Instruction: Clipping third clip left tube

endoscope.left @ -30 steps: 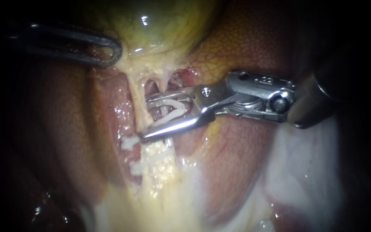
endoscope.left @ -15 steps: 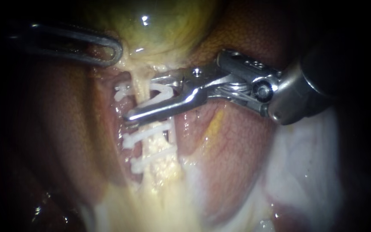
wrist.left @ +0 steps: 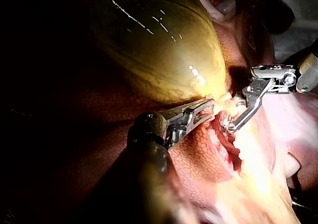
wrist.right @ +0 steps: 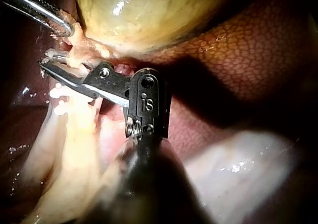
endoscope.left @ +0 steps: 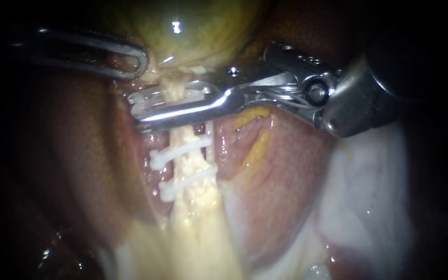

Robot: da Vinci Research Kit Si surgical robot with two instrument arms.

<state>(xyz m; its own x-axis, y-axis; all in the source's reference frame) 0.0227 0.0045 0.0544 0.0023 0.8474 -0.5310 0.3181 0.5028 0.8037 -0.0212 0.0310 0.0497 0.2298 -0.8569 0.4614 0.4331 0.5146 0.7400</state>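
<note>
Dark red liver [endoscope.left: 73,145] backs the scene, with the gallbladder [endoscope.left: 193,31] above. Since a second ago the right instrument [endoscope.left: 136,110] has climbed the left tube [endoscope.left: 183,137]. Its jaws are clamped on a third clip [endoscope.left: 143,98] above the two placed clips [endoscope.left: 180,150]. The left instrument [endoscope.left: 133,61] grips the gallbladder's edge.

We've got the tube [endoscope.left: 195,218], pale yellow, running from just left of centre down to the bottom edge. Two white clips sit shut across it mid-frame, both slanted: an upper clip [endoscope.left: 180,151] and a lower clip [endoscope.left: 187,182], near each other but apart. Higher up, the third clip [endoscope.left: 143,99] lies nearly level, squeezed shut across the tube, carried in the jaws of our right instrument [endoscope.left: 140,108].
</note>
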